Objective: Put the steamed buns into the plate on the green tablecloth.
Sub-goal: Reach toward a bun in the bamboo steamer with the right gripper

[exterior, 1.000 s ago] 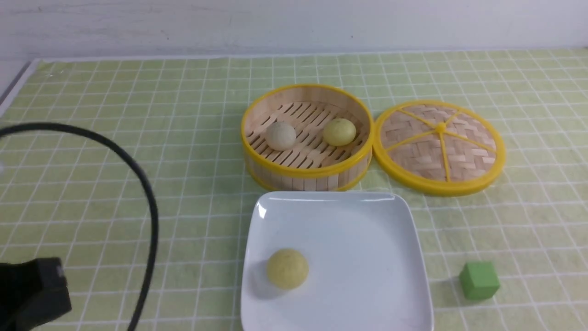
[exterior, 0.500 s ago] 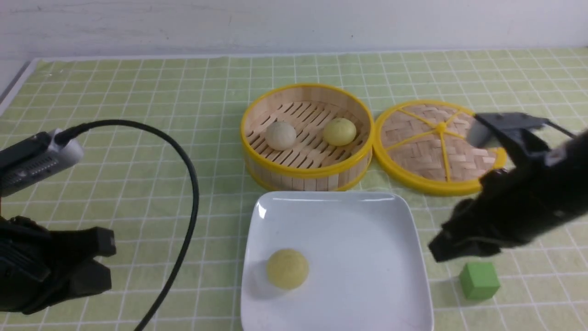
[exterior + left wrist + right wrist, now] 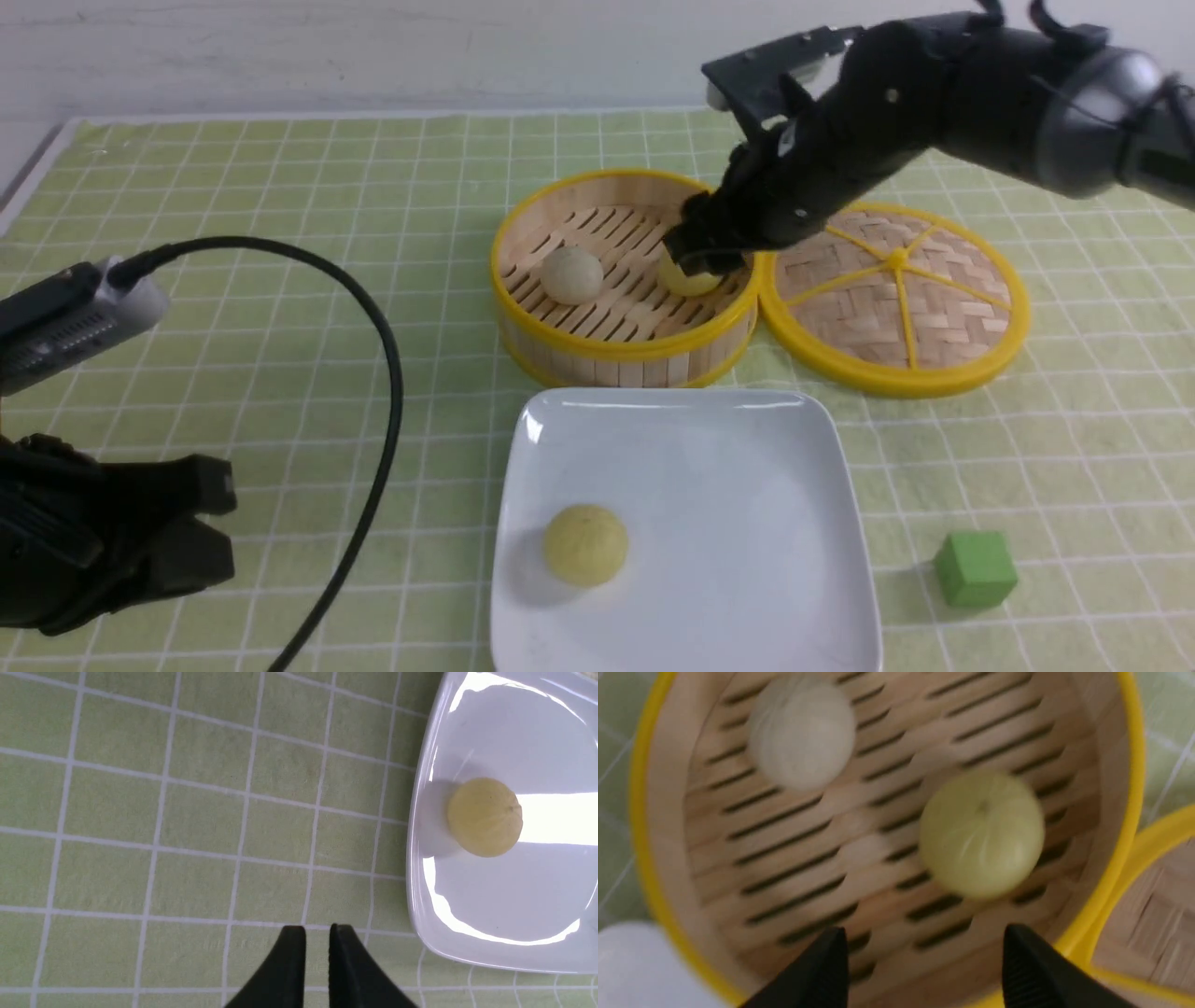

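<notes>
From the front, the green tablecloth (image 3: 280, 187) covered the whole table, and the plate (image 3: 747, 485) sat at the near side with one pale yellow bun (image 3: 584, 545) resting on its left part. Right behind the plate stood the bamboo steamer (image 3: 624, 359), uncovered, and the woven lid (image 3: 896, 299) lay flat just beside it on the right. Inside the steamer, the off-white bun (image 3: 571, 274) sat on the left of the slats. And there was the right gripper (image 3: 695, 259), dipped over the right side of the steamer, half hiding the second yellow bun (image 3: 691, 283). Whether it touched that bun, I could not tell from there. The left gripper (image 3: 219, 523) hung low over the cloth at the far left, well apart from the plate, with a black cable (image 3: 378, 373) arching above it. A green cube (image 3: 974, 569) sat alone to the right of the plate.

From the left wrist, its fingers (image 3: 287, 970) stood parted by only a sliver, bare cloth showing between them and nothing gripped. The plate's rim and the pale yellow bun lay off to one side.

From the right wrist, a blurry picture: its fingers (image 3: 817, 970) were spread wide. The second yellow bun lay on the slats just ahead of the gap, not pinched. The off-white bun sat farther across the steamer floor.
</notes>
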Robot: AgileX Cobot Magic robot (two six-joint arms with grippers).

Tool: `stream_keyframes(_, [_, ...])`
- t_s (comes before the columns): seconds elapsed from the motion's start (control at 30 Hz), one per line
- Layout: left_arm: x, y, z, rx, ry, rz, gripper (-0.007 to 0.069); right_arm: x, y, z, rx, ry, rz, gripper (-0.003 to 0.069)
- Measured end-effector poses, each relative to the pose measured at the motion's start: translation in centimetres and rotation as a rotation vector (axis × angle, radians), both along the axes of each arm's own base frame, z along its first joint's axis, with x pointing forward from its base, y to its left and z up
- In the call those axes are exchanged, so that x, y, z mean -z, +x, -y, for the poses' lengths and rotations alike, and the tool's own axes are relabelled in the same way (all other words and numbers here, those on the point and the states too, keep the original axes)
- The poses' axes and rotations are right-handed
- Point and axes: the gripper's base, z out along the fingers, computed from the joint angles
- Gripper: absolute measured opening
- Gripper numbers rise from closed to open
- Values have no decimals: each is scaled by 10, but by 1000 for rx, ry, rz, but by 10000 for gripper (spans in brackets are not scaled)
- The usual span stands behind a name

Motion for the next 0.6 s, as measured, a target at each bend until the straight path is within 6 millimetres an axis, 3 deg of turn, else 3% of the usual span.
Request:
stream_keyframes(0.07, [0,1,0,-3,0,7,137,13,21,-6,43,-15,12,443])
stream_keyframes(0.2, [-1,1,0,-5,0,14,168,34,41,-11,106,-17,9,443])
stream_keyframes(0.37, [-1,1,0,-5,0,14,192,56,48,-14,130,-18,-10,414])
stream_keyframes(0.5, [-1,1,0,-5,0,14,199,60,51,-15,131,-12,-3,285])
stream_keyframes(0.6, [-1,1,0,-5,0,13,202,56,50,-15,139,3,-12,125])
